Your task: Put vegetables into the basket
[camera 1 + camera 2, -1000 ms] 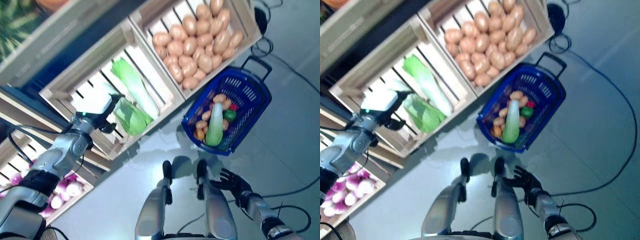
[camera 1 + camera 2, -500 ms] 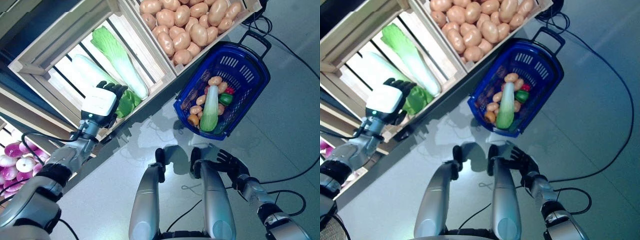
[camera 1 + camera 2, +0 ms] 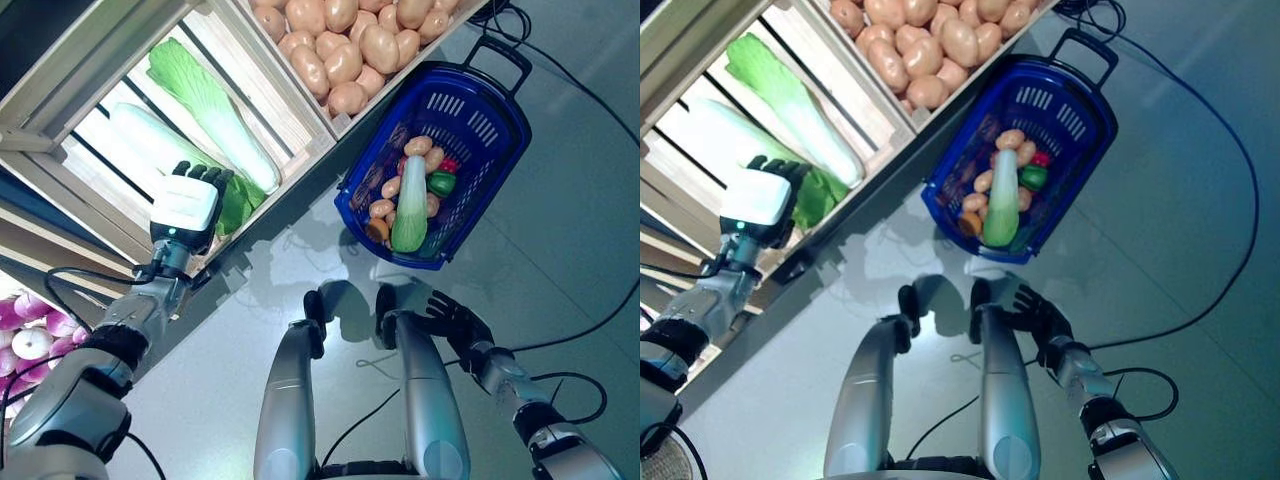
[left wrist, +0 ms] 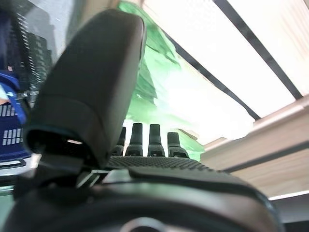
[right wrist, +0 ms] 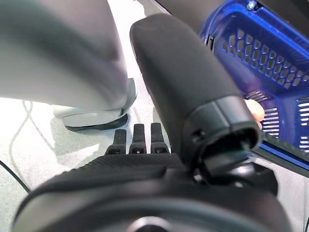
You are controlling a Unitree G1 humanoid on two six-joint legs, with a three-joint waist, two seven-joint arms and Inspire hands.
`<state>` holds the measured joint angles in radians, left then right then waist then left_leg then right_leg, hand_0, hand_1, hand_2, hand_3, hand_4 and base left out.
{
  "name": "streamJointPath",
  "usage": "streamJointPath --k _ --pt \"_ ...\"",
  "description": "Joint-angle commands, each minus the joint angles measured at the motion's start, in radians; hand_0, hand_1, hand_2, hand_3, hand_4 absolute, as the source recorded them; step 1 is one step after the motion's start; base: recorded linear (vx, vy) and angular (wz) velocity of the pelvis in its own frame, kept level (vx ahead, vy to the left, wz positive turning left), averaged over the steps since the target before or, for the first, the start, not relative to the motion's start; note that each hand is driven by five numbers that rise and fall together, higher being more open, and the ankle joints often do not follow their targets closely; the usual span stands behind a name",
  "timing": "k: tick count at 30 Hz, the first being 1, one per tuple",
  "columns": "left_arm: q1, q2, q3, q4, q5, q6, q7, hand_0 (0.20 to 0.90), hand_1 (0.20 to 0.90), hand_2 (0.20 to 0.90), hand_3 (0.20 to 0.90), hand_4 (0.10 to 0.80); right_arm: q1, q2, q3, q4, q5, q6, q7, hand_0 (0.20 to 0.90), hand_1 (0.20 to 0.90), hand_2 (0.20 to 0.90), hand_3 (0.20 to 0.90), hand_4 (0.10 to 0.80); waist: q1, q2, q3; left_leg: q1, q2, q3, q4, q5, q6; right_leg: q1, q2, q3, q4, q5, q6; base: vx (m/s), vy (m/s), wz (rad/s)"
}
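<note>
One cabbage [image 3: 235, 205] lies at the left hand's [image 3: 186, 205] straight fingertips (nothing gripped).

Head eyes look down; both share the basket [image 3: 480, 120].

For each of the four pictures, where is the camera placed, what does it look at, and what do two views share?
Left eye view: on the head, looking down at crates, blue basket; both arms show.
Right eye view: beside it, same scene.
Left wrist view: behind the left hand, facing the green cabbage.
Right wrist view: behind the right hand, facing floor and basket.
Shared: both eye views show the basket.
</note>
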<state>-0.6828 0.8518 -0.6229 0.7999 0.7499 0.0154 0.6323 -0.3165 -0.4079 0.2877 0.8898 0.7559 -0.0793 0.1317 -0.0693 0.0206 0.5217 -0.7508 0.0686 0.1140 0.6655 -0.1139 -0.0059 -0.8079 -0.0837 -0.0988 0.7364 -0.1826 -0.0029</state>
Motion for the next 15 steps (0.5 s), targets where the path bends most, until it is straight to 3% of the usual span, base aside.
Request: streamJointPath --k 1,8,15 --pt "-0.073 0.034 0.078 0.036 -0.049 0.08 0.091 0.9 0.9 0.9 0.9 0.8 0.049 -0.055 -0.005 -0.086 0.067 -0.021 -0.012 0.9 0.9 0.9 0.9 0.8 -0.013 0.0 -0.023 -0.024 -0.003 -0.001 -0.047 0.018 -0.024 0.04 -0.009 0.006 -0.1 0.059 0.012 -0.02 0.025 -0.08" --pt "-0.12 0.051 0.068 0.071 0.026 0.133 0.043 0.9 0.9 0.9 0.9 0.8 0.034 -0.056 -0.002 -0.096 0.073 -0.028 -0.025 0.9 0.9 0.9 0.9 0.8 -0.014 -0.006 -0.003 -0.024 -0.013 -0.002 -0.071 0.027 -0.029 0.042 0.001 0.003 -0.137 0.071 0.014 -0.003 0.002 -0.01" --pt "-0.085 0.137 0.075 0.004 0.093 0.21 -0.008 0.9 0.9 0.9 0.9 0.8 0.059 -0.083 -0.021 -0.093 0.077 -0.046 -0.015 0.9 0.9 0.9 0.9 0.8 -0.01 0.011 -0.002 -0.027 -0.022 0.003 -0.085 0.025 -0.032 0.036 -0.006 -0.001 -0.158 0.078 0.017 0.018 0.035 0.0"
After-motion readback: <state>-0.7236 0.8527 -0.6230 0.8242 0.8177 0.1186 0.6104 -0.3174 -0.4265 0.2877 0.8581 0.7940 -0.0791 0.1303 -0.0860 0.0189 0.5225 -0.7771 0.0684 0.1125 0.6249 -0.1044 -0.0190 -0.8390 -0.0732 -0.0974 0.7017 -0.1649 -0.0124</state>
